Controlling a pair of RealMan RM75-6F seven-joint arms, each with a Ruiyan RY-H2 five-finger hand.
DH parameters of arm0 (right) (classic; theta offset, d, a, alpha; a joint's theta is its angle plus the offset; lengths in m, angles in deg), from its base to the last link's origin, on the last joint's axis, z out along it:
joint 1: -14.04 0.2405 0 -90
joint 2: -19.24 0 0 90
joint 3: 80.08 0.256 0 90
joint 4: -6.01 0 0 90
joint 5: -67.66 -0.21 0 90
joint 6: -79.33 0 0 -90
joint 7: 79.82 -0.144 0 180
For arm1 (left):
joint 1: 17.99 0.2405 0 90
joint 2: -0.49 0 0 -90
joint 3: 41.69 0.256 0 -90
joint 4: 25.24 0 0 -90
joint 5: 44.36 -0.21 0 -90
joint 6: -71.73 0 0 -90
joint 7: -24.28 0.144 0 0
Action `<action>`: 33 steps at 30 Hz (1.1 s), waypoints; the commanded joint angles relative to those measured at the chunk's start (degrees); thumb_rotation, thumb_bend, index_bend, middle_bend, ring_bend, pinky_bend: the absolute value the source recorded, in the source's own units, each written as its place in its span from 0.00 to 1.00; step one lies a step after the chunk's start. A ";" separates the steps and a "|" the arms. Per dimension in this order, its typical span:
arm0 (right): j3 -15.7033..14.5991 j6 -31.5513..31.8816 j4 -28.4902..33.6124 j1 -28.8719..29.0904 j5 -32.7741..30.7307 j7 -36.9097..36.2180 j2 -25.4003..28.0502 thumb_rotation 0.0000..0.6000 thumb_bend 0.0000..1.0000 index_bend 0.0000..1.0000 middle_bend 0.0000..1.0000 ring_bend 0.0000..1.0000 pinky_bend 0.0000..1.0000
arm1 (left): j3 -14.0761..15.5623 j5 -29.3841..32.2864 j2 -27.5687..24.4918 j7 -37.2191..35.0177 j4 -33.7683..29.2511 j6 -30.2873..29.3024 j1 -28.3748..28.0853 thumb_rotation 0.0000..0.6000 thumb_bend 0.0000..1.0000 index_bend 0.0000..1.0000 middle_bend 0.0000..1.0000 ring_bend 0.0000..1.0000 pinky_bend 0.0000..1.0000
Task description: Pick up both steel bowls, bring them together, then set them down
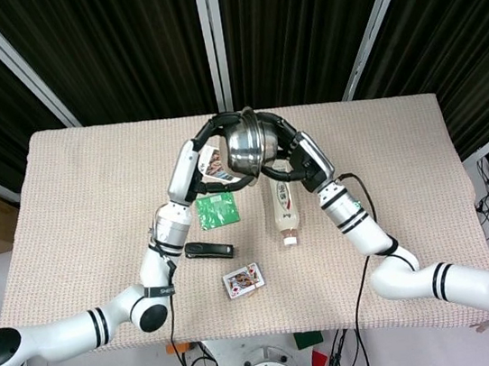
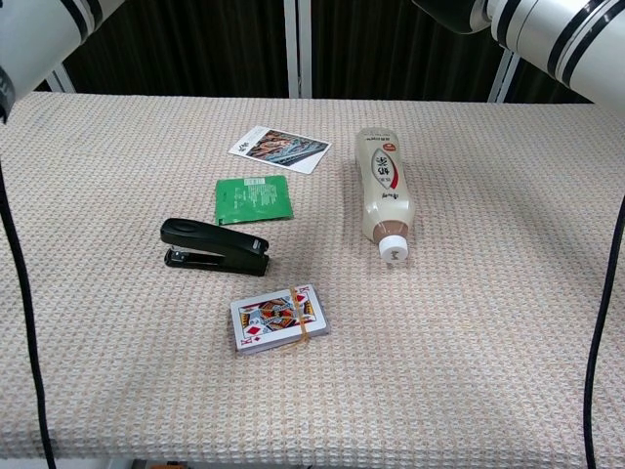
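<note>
High above the middle of the table, two steel bowls are pressed together into one shiny mass in the head view. The left bowl (image 1: 240, 152) shows its rounded body. Of the right bowl (image 1: 263, 138) I see mostly the rim edge against it. My left hand (image 1: 211, 158) grips the left bowl from its left side, dark fingers wrapped over and under it. From the opposite side my right hand (image 1: 287, 150) grips the right bowl the same way. The chest view shows neither hand nor bowl, only arm segments at its top corners.
On the woven table cloth (image 2: 508, 293) lie a bottle on its side (image 2: 384, 195), a black stapler (image 2: 215, 247), a banded deck of cards (image 2: 280, 318), a green packet (image 2: 254, 199) and a photo card (image 2: 280, 149), all below the raised bowls.
</note>
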 commanded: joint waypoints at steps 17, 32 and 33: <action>-0.07 -0.10 0.57 -0.25 0.69 -0.90 0.79 1.00 0.22 0.59 0.53 0.51 0.66 | 0.13 -0.13 -1.45 -1.83 0.51 1.45 0.51 1.00 0.17 0.59 0.55 0.46 0.72; -4.20 2.43 1.99 -6.14 2.26 4.94 8.50 1.00 0.22 0.59 0.54 0.51 0.66 | 5.60 -2.89 -9.66 -2.53 3.01 -0.97 8.50 1.00 0.17 0.58 0.55 0.45 0.71; -5.00 2.48 2.13 -6.66 2.87 6.67 9.74 1.00 0.22 0.59 0.54 0.51 0.66 | 6.90 -3.73 -10.90 -1.84 3.57 -1.00 9.40 1.00 0.17 0.58 0.55 0.45 0.71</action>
